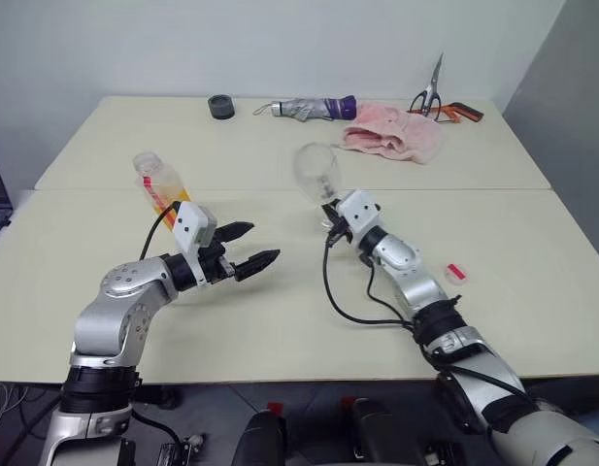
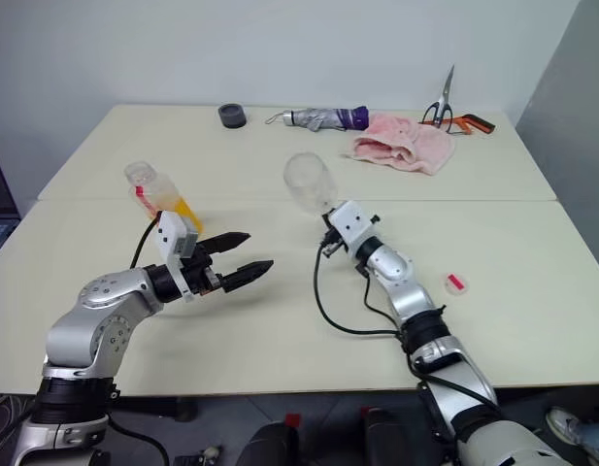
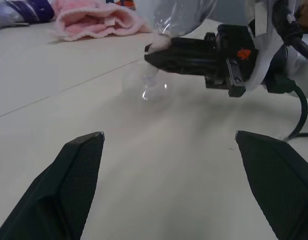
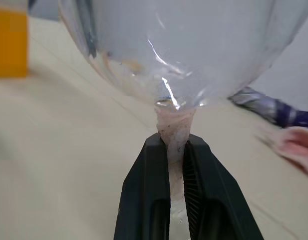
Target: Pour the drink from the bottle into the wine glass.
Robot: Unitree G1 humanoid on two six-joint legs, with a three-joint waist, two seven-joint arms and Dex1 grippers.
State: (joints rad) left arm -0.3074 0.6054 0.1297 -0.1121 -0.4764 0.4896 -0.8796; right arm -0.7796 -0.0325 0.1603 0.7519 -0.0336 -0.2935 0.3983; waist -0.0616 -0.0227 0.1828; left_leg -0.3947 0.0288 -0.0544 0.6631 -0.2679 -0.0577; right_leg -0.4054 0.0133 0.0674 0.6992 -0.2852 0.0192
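The left gripper is closest to us, low over the cream table. Its two black fingers are spread wide apart and there is nothing between them. It points toward the wine glass but is well apart from it.

The right gripper is squeezed tight on the thin stem of the wine glass. The stem sits right between the two black fingers, just under the round bowl. The bowl looks clear, and no drink shows in it. The glass is held up a little above the table, a bit tilted.

The bottle stands on the table well apart from the wine glass, on the robot's left side of it. It is just behind the left gripper. It has no cap on its open neck. The orange drink fills the lower part of it, and there is a red stripe down its side.

A small red-and-white cap lies on the table on the other side of the wine glass, near the right arm.

Farther back from the wine glass is a pink cloth, all bunched up. Just beside the cloth is a folded umbrella, grey and purple. Past the umbrella, farther from the glass, is a dark roll of tape. On the other side of the cloth there are scissors with their blades pointing up, next to something orange and black.
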